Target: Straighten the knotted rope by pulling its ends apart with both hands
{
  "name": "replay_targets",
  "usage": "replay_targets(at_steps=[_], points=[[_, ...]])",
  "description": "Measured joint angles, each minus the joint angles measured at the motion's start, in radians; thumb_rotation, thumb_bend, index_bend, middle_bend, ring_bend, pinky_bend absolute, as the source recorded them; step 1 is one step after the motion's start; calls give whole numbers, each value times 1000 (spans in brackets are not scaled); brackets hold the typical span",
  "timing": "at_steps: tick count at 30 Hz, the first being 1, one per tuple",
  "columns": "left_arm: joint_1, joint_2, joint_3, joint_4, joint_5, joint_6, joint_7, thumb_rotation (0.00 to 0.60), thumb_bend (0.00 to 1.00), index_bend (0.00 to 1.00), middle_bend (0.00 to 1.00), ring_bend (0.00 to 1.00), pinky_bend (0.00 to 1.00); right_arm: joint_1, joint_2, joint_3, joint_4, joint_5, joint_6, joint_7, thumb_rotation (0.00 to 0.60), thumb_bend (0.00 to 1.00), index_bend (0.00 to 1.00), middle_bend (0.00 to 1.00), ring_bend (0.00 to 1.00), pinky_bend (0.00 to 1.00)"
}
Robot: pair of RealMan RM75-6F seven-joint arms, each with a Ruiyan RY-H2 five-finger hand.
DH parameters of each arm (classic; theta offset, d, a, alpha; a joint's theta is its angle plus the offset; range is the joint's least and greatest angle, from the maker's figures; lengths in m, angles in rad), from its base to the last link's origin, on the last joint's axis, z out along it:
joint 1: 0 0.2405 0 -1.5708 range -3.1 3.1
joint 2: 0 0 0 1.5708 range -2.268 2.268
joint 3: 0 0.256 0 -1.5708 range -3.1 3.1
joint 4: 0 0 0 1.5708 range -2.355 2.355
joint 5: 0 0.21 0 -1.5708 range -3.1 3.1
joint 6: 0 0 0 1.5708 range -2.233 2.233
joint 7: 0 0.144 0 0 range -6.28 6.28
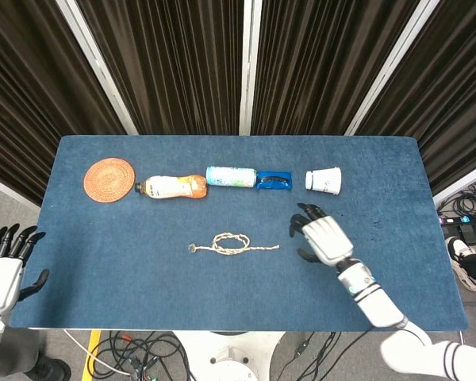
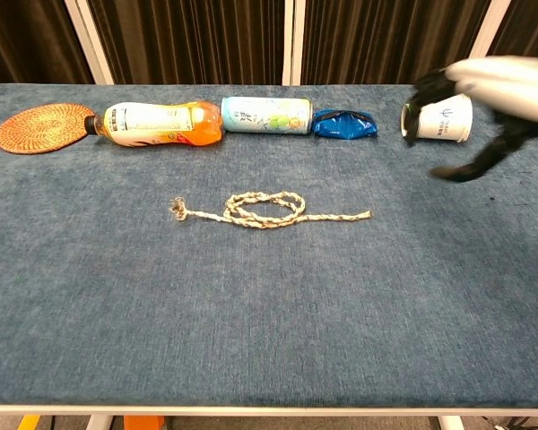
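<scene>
The right hand (image 1: 324, 236), fingers spread and holding nothing, hovers over the blue cloth-covered table (image 1: 103, 270) just right of the knotted beige rope (image 1: 234, 245), which lies at the table's middle. The left hand (image 1: 1, 274), fingers spread, sits off the table's front-left corner.
</scene>
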Motion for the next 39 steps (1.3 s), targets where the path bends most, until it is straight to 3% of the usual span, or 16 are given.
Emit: replay_targets(at_steps=[7, 13, 22, 39], points=[[-6, -8, 1, 23, -5, -14, -23, 600, 270, 170, 109, 3, 0, 69, -206, 1, 187, 58, -24, -81, 600, 220, 510, 291, 70, 83], [-11, -15, 2, 39, -7, -22, -39, 600, 269, 171, 109, 2, 0, 113, -311, -13, 304, 84, -49, -89, 600, 271, 511, 287, 62, 63], [-12, -23, 3, 57, -10, -26, -60, 600, 263, 171, 109, 3, 0, 146, -362, -30, 354, 105, -68, -113, 600, 290, 511, 269, 21, 0], [-11, -26, 6, 70, -8, -22, -79, 600, 254, 171, 109, 2, 0, 153, -390, -55, 389, 86, -33, -112, 600, 321, 435, 191, 0, 0]])
